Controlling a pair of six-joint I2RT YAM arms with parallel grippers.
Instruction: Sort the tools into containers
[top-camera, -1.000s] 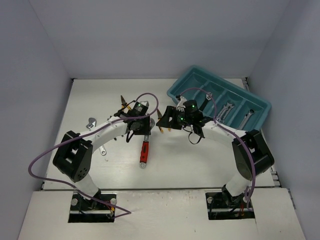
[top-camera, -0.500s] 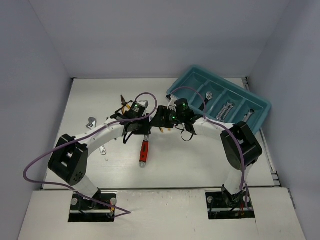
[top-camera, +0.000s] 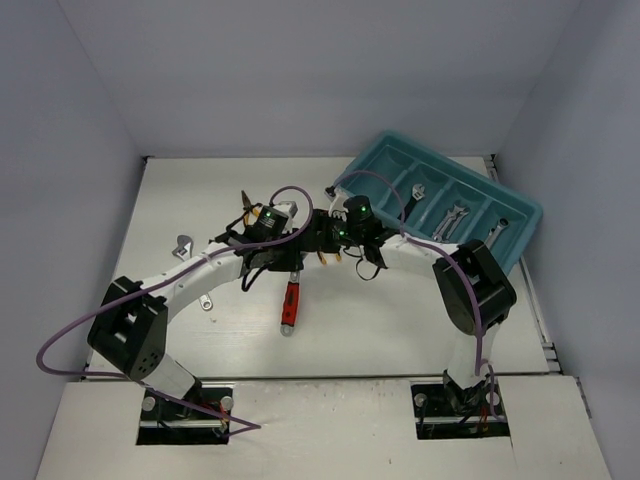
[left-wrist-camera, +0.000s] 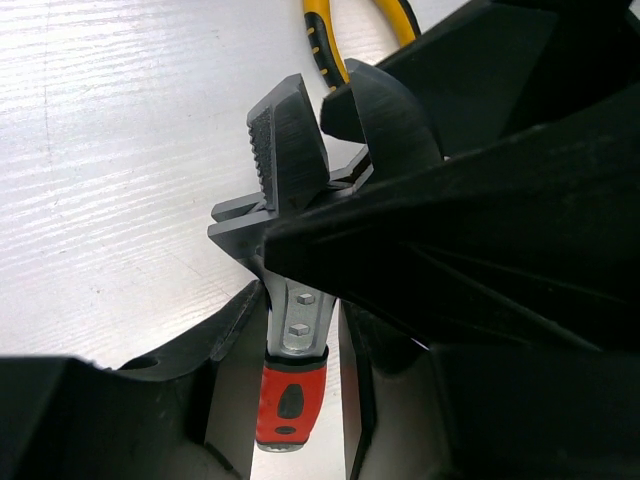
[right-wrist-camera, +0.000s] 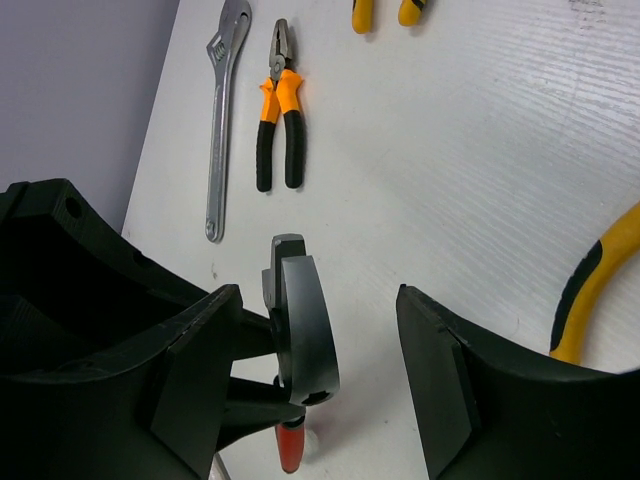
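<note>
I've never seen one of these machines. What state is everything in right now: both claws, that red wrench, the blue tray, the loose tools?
Left gripper: shut on the red-handled wrench.
Right gripper: open, fingers either side of the wrench's head.
Red-handled wrench: clamped below its head.
Tray: on the table, silver wrenches inside.
Orange-and-black pliers: lying closed on the table.
Silver wrench: lying flat beside them.

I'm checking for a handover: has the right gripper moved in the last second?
Yes. The right gripper has moved left, farther from the blue tray, nearer the red-handled wrench.
</note>
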